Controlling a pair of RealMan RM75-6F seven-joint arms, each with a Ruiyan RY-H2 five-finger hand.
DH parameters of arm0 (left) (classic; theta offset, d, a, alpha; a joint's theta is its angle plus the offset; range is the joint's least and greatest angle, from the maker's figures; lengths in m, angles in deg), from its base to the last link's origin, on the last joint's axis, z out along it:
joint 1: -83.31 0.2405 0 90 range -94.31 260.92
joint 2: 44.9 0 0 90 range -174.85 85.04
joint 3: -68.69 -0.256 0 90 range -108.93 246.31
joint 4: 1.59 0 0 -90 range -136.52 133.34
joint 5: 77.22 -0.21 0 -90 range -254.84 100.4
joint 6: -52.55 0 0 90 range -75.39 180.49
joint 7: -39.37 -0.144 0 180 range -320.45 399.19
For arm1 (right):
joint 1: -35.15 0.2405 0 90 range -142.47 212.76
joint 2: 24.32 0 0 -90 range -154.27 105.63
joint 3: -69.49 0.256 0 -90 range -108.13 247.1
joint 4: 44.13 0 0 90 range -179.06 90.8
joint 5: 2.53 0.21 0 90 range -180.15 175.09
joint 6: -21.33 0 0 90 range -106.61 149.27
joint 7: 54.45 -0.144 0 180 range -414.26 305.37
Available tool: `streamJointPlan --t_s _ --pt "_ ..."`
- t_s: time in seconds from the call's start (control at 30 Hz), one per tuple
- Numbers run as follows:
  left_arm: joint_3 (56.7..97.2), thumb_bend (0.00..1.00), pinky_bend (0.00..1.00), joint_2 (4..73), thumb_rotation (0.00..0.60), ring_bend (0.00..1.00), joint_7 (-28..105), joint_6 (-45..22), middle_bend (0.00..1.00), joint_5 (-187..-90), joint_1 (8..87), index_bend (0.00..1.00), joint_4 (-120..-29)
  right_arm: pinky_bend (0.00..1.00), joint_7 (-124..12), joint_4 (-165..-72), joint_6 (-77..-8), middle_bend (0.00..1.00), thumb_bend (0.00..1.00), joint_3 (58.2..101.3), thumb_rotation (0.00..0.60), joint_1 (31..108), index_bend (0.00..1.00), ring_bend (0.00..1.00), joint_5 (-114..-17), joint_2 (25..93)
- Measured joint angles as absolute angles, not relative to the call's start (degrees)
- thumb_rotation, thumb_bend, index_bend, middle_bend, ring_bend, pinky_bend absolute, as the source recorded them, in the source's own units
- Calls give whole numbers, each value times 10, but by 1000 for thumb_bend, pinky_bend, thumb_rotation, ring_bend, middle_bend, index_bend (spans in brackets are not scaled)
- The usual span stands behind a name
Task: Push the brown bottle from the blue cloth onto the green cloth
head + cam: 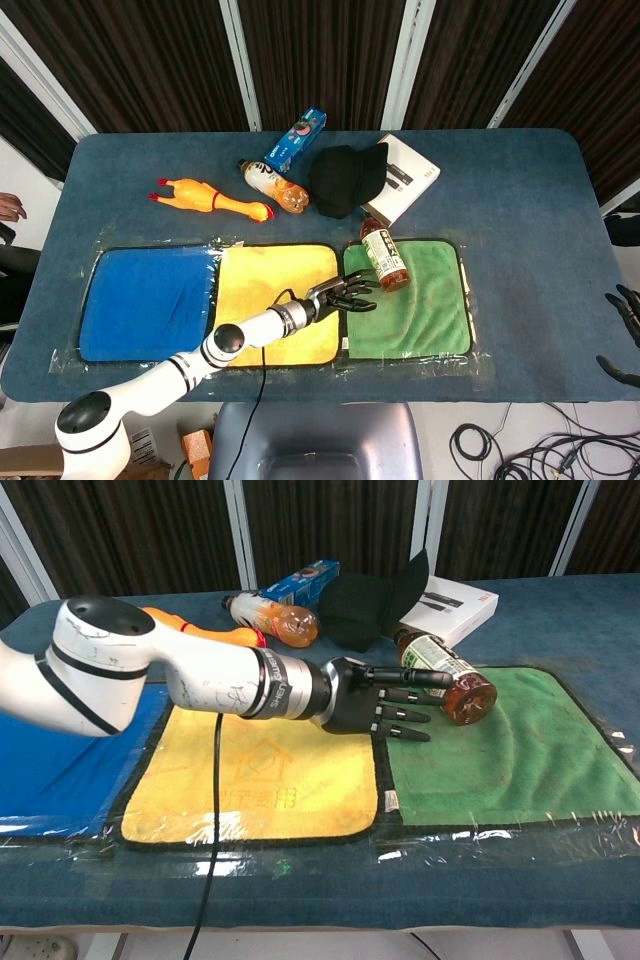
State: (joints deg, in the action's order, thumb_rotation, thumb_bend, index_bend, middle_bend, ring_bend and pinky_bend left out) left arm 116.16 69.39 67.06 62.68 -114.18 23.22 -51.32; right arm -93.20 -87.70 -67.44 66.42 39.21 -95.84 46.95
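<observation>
The brown bottle (385,258) lies on its side on the back left part of the green cloth (415,305), cap toward the back. In the chest view the bottle (446,674) shows its base. My left hand (345,293) reaches over the seam between the yellow cloth (270,295) and the green cloth (510,750), fingers stretched out flat. In the chest view the left hand (385,700) holds nothing, and its fingertips (432,680) lie against the bottle's side. The blue cloth (145,300) lies bare at the left. Only the fingertips of my right hand (627,305) show at the frame's right edge, spread apart.
Behind the cloths lie a yellow rubber chicken (210,198), an orange drink bottle (275,187), a blue box (296,139), a black cap (345,178) and a white box (405,178). The cap and white box sit just behind the brown bottle. A black cable (215,810) hangs from my left forearm.
</observation>
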Motion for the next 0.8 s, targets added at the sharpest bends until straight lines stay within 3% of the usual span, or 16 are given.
streamJointPlan --t_s 0.17,0.37,0.47,0.6,0.8 --pt "1159 259 146 665 600 66 653 602 136 -1162 252 0 -573 0 -931 -881 -674 0 183 663 600 393 0 0 -961 470" --pt "1123 230 156 579 600 67 611 511 121 -1212 303 0 -737 0 -912 -901 -689 0 184 661 600 393 0 0 -971 466" --pt "1084 227 179 516 600 70 556 414 84 -1254 341 0 -849 0 -894 -921 -695 0 184 658 600 392 0 0 -978 461" --pt "1013 219 142 427 600 24 435 228 31 -1334 417 0 -980 0 -853 -960 -698 0 184 653 600 389 0 0 -984 450" --pt "871 126 109 293 600 0 275 -70 0 -1519 589 0 -1056 0 -744 -1062 -679 0 184 644 600 387 0 0 -986 422"
